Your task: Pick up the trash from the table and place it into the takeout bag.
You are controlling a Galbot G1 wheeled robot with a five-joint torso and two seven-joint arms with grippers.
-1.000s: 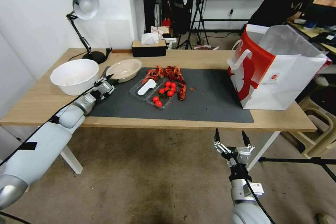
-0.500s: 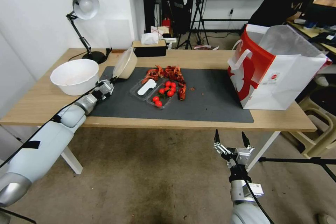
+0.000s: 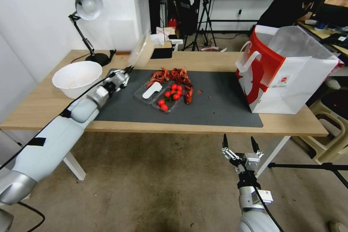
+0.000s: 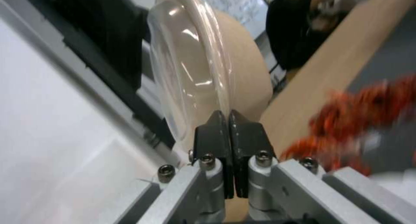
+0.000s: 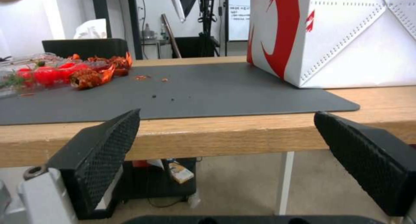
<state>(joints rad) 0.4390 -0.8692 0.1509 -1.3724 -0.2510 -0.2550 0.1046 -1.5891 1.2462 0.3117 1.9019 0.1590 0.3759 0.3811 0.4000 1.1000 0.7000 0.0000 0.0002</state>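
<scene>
Head view: the left claw (image 3: 127, 69) is raised over the 10 o'clock corner of the dark grey mat (image 3: 217, 108), pinching the rim of a beige shallow bowl (image 3: 141, 53) with a clear lid.
Bowl: off the surface (image 3: 40, 105), tipped on edge, up at 11 o'clock from the food pile.
Left wrist view: the black fingertips (image 4: 216, 133) are pressed together on the rim of the bowl (image 4: 247, 74); its clear lid (image 4: 182, 71) faces the wall.
Right claw (image 3: 238, 144): low at 5 o'clock, in front of the surface edge, fingers spread with nothing between them.
Trash on mat: red crayfish shells (image 3: 174, 75) and a clear plastic tray (image 3: 159, 96) of cherry tomatoes (image 3: 170, 96) near the mat's middle.
Takeout bag (image 3: 286, 76): upright and open at 3 o'clock, on the mat's far right end, well apart from the bowl.
White bowl (image 3: 77, 78): at 9 o'clock, beside the mat.
Desk lamp (image 3: 87, 11): at 10 o'clock, behind the white bowl.
</scene>
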